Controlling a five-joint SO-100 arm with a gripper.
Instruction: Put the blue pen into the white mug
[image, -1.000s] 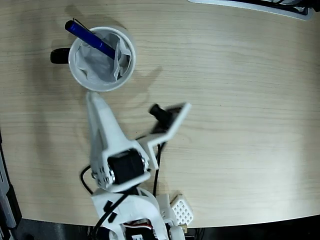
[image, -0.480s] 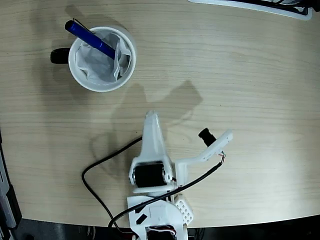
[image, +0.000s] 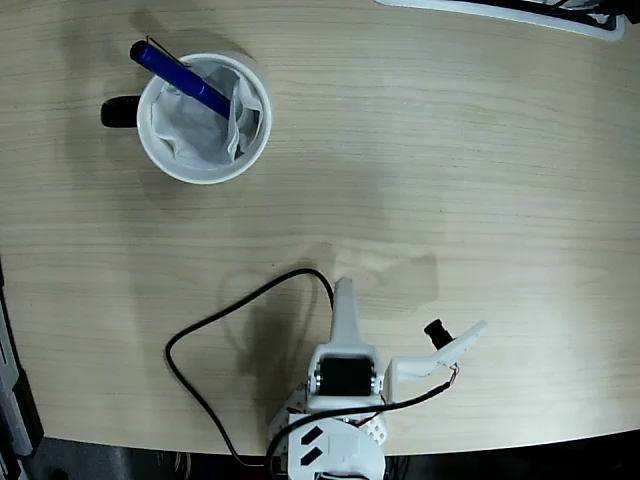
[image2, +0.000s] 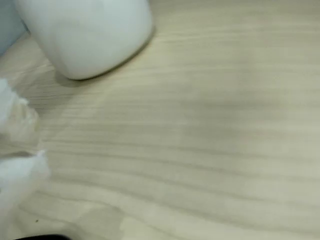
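The white mug (image: 203, 174) stands at the upper left of the fixed view, its black handle (image: 118, 112) pointing left and crumpled white lining inside. The blue pen (image: 184, 78) leans inside it, one end sticking out over the upper-left rim. My gripper (image: 346, 295) is folded back near the bottom middle, far from the mug, its tip pointing up the picture. It looks like one narrow point, shut, with nothing in it. In the wrist view the mug (image2: 85, 35) is blurred at the top left, and white fingers (image2: 20, 172) show at the left edge.
A black cable (image: 200, 335) loops over the table left of the arm base. The wrist camera bracket (image: 447, 345) sticks out to the right of the arm. A white object (image: 520, 12) lies along the top right edge. The table's front edge runs along the bottom.
The arm has pulled back from beside the mug, down and to the right, and folded over its base. The pen and mug have not moved.
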